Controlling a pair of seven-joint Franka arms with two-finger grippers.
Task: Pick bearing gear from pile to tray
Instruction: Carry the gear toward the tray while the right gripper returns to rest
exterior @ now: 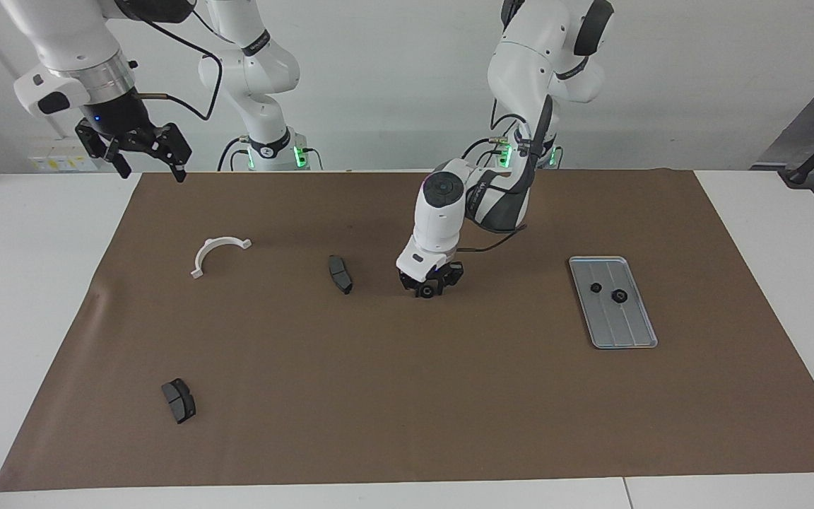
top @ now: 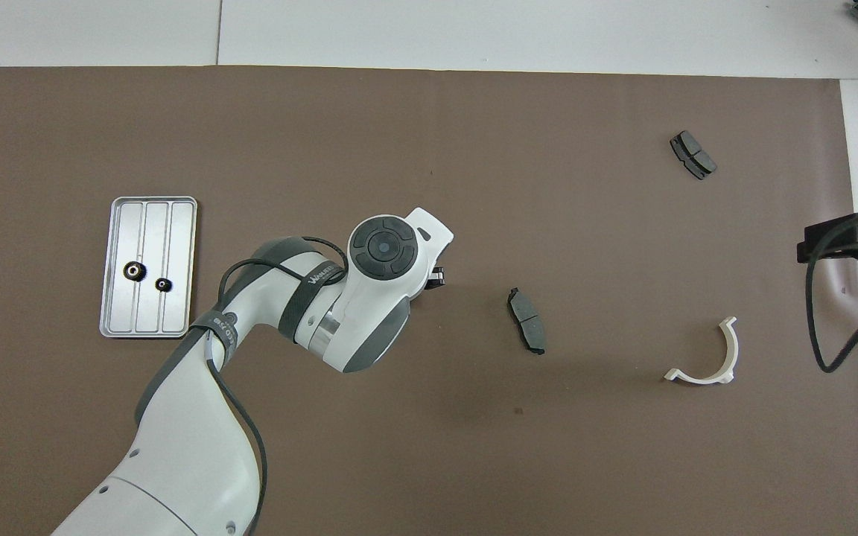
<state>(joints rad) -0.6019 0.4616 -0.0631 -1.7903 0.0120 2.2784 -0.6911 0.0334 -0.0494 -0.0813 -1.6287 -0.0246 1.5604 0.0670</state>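
A robotics lab: two white arms [exterior: 442, 212] at a paper-covered table [exterior: 25, 283].
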